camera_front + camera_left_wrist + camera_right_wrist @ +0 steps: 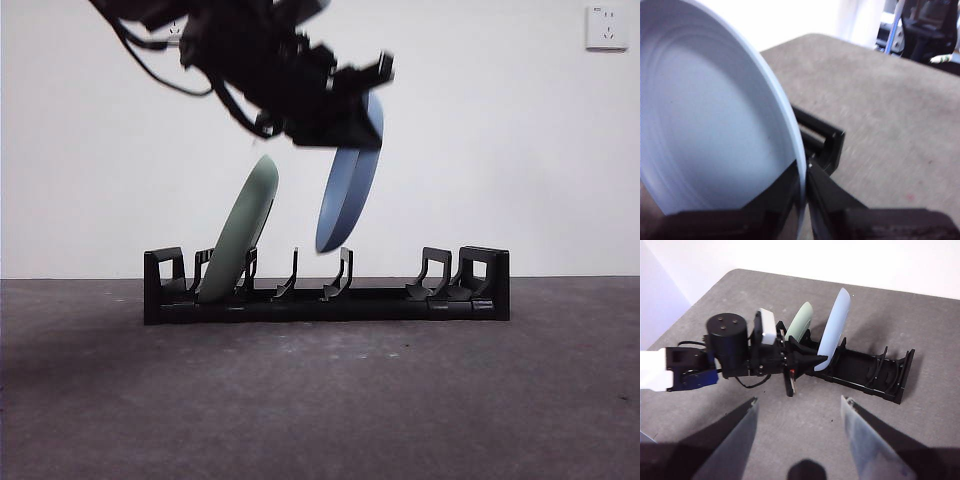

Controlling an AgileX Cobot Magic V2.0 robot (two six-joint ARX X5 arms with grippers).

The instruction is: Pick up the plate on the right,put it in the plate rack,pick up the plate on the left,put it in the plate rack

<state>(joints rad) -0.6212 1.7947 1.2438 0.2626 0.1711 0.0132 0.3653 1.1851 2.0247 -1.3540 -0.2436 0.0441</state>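
left fingers [345, 125] pinching blue plate [350, 190] tilted above plate rack [325, 295] | right fingers [800, 415] spread, well back

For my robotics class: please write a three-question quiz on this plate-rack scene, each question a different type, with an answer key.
1. True or false: the green plate already leans in the plate rack.
2. Which gripper holds the blue plate? A) left B) right C) neither
3. Fill in: the blue plate hangs ____ the rack, not yet seated.

Key: 1 true. 2 A: the left gripper clamps its rim; the right gripper is open and holds nothing. 3 above.
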